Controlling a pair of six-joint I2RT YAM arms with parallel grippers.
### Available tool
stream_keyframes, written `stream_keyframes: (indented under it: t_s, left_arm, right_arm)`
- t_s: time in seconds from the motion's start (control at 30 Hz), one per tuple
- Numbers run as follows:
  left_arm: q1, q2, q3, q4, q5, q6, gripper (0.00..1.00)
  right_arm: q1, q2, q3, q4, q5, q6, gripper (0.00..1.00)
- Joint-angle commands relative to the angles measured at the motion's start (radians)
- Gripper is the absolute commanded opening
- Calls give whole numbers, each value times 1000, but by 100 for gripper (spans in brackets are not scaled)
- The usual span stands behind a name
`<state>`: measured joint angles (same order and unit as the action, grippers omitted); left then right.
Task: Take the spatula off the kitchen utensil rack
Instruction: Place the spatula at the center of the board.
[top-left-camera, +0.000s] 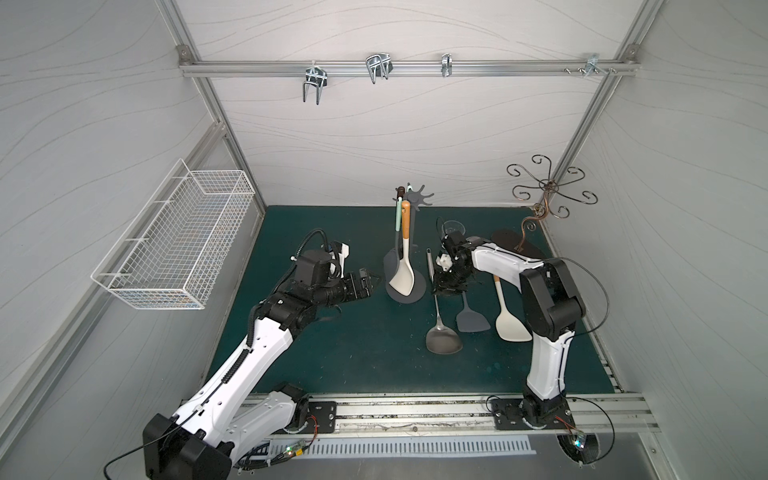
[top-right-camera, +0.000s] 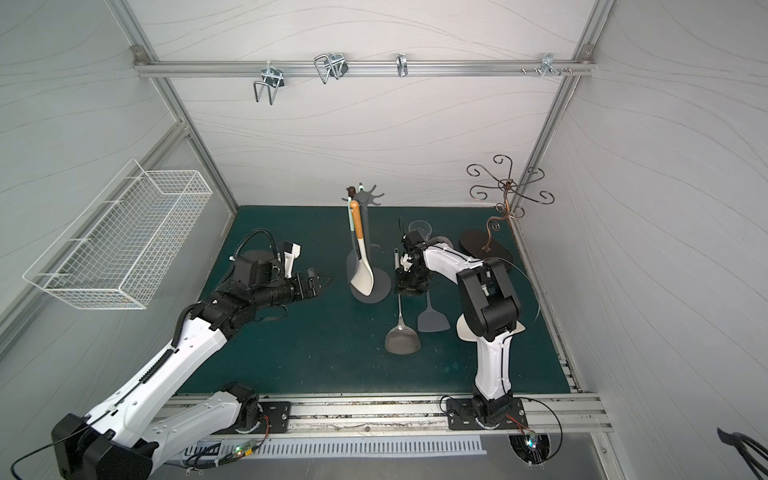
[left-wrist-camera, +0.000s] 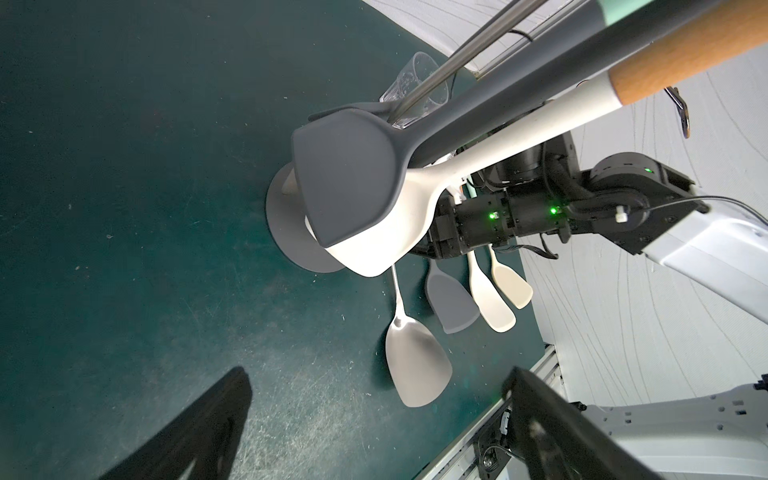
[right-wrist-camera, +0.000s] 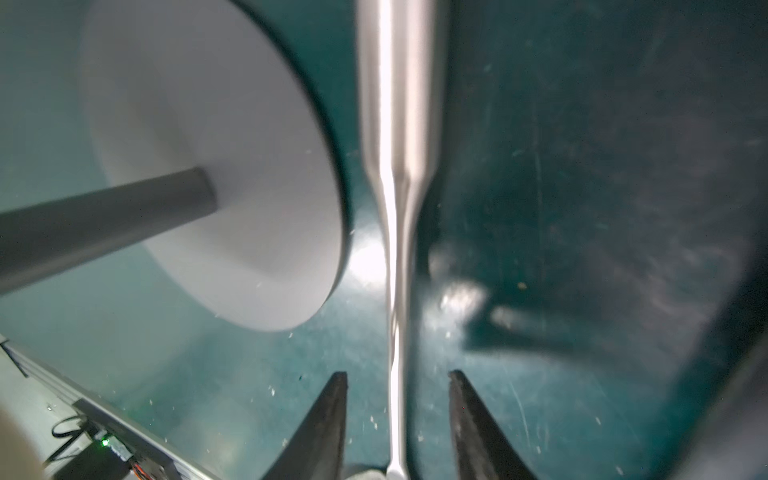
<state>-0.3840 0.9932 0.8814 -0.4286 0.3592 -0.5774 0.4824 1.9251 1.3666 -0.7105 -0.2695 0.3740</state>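
The dark grey kitchen utensil rack stands mid-mat with its prong crown on top. A white spatula with a wooden handle and a grey spatula hang from it. A metal spatula lies flat on the mat beside the base. My right gripper is low over its thin handle, open, with a finger on each side and gaps between. My left gripper is wide open left of the rack, holding nothing.
A grey spatula and white spatulas lie right of the metal one. A clear glass and a bronze curly wire stand are at the back right. A white wire basket hangs on the left wall.
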Motion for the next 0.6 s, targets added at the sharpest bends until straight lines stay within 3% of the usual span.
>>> stream_keyframes:
  t_s: [0.0,0.3,0.43,0.57]
  left_arm:
    - [5,-23,32,7,-5,7,100]
    - [5,-94,109,-95,-26,42,100]
    - [6,-151,147,-162,-37,66,100]
    - [5,-216,164,-221,-58,84,100]
  right_arm:
    - [-9,-124,-26,32,-10,-3,51]
    - [-20,-409,-91,47,-38,-21,73]
    - [-27,-559,-116,34,-38,-31,93]
    - [-28,-685,-126,11,-35,-43,99]
